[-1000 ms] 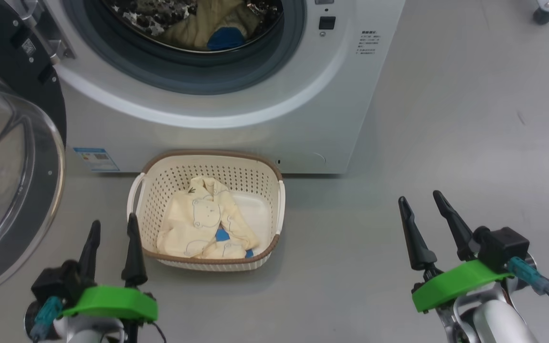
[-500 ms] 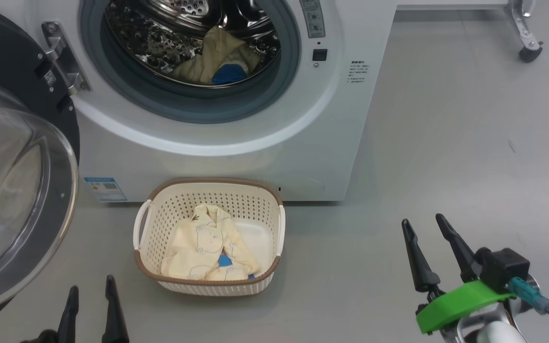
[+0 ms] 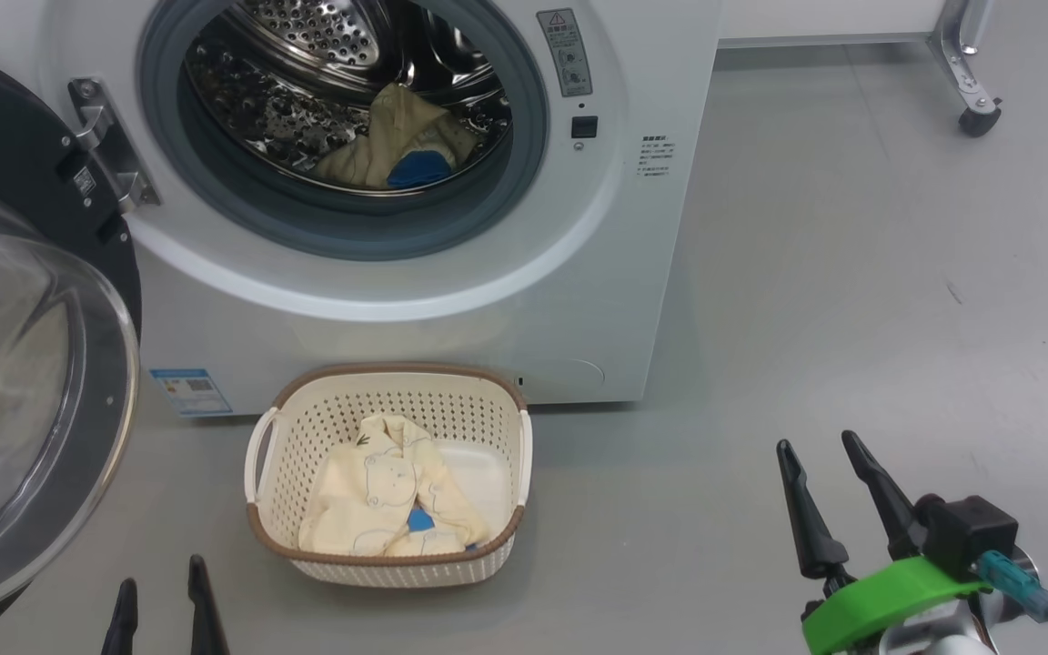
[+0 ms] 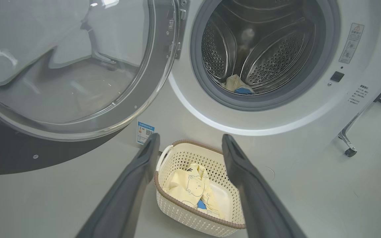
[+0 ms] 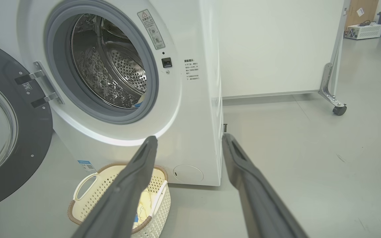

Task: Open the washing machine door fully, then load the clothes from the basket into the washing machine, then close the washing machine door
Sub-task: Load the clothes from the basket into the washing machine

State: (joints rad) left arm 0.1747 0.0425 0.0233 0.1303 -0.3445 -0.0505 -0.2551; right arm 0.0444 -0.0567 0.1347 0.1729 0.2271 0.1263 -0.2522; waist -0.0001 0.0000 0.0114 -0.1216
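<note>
The white washing machine (image 3: 451, 309) stands ahead, its door (image 3: 24, 382) swung wide open to the left. One cream garment with a blue patch (image 3: 397, 146) lies in the steel drum. On the floor in front sits the cream basket (image 3: 269, 528) holding more pale clothes (image 3: 387, 500). My left gripper (image 3: 162, 591) is open at the bottom edge, short of the basket's left corner, and nothing is between its fingers. My right gripper (image 3: 820, 450) is open and empty, well to the basket's right. In the left wrist view the basket (image 4: 177, 205) lies between the fingers (image 4: 137, 185).
A white panel on a metal caster foot (image 3: 974, 114) stands to the washer's right. The open door's glass bowl bulges out over the floor beside my left arm. Grey floor spreads to the right of the basket.
The head view has lifted, so the whole scene slid down the picture and more of the drum shows. The left gripper now appears nearer the bottom edge of that view. Both grippers stay open.
</note>
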